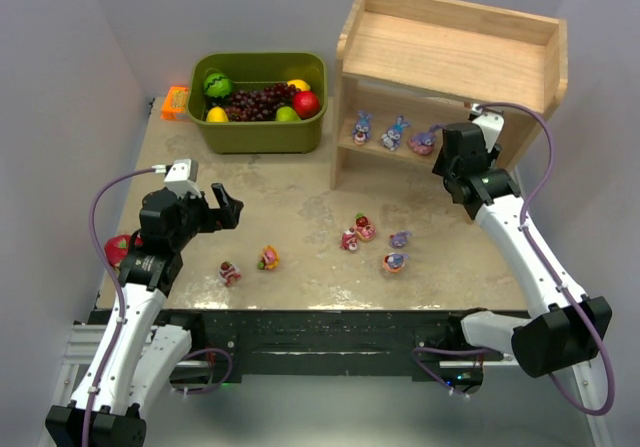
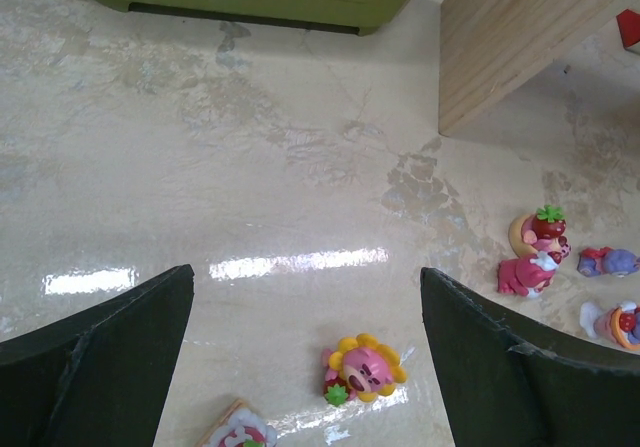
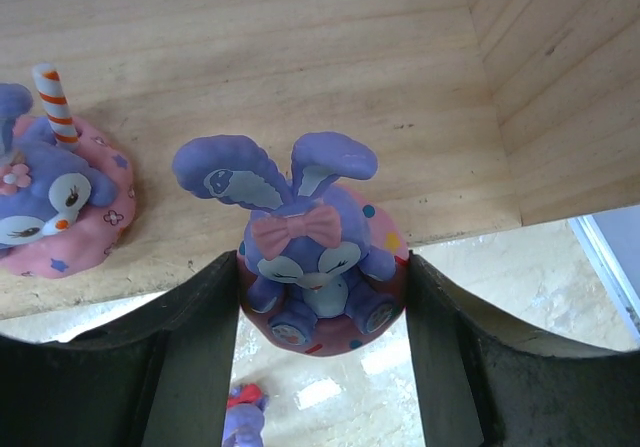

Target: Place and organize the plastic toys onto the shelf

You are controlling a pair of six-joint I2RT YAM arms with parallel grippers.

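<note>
Ten small plastic toys point(image 1: 364, 227) are in view: four stand on the lower tier of the light wooden two-tier shelf point(image 1: 450, 52), and six lie scattered on the mottled beige worktop point(image 1: 300, 192) in front of it. Your right gripper point(image 1: 437, 147) has its jaws clasped on the round pink base of the fourth shelf toy, a purple long-eared bunny with a pink bow point(image 3: 315, 252). This toy sits at the front edge of the lower board, beside a second bunny on a pink base with a striped candle point(image 3: 45, 202). Your left gripper point(image 2: 305, 297) hangs over the worktop, jaws released wide. A pink bear with a yellow flower hood point(image 2: 365, 367) lies on the worktop below it. One olive-green plastic bin point(image 1: 260, 132) of fake fruit stands left of the shelf.
</note>
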